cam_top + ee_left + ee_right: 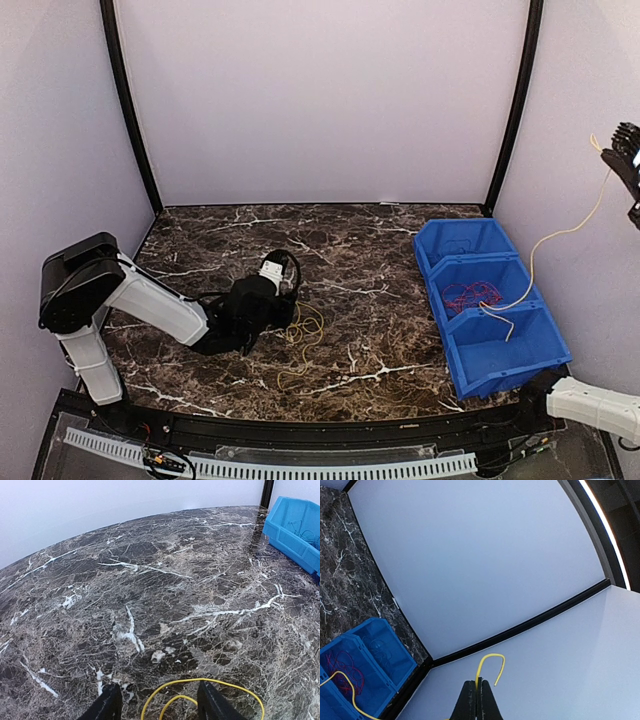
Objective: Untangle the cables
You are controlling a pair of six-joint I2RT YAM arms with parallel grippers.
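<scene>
Right gripper [478, 684] pinched on yellow cable [555, 237], high: light, limp, slick (tip curls free). Left gripper [159, 694] agape astride yellow coil [200, 681]; best gripped near a loose end.

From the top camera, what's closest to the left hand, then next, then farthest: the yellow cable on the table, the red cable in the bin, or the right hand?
1. yellow cable on the table: right beside the left hand.
2. red cable: in the blue bin's middle compartment, on the right.
3. right hand: raised at the far right edge, gripping a second yellow cable.
</scene>
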